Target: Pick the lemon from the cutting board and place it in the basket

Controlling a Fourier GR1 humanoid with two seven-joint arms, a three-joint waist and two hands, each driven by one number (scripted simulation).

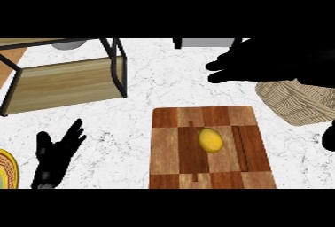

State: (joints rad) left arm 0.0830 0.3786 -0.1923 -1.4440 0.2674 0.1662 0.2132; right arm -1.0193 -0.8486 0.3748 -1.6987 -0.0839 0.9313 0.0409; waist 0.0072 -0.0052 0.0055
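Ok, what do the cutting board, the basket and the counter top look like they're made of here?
Cutting board: wood, going by the patchwork of light and dark brown grained blocks. Basket: seemingly woven fibre or wicker, beige with a ribbed texture; the right hand partly hides it. Counter top: looks like white marble or similar stone, with faint grey veins.

lemon (210, 139) unobstructed above, basket (297, 104) partly covered

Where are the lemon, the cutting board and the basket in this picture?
lemon (210, 139): head view, middle of its yellow skin.
cutting board (171, 150): head view, bare wood on its left side.
basket (294, 104): head view, its woven wall.
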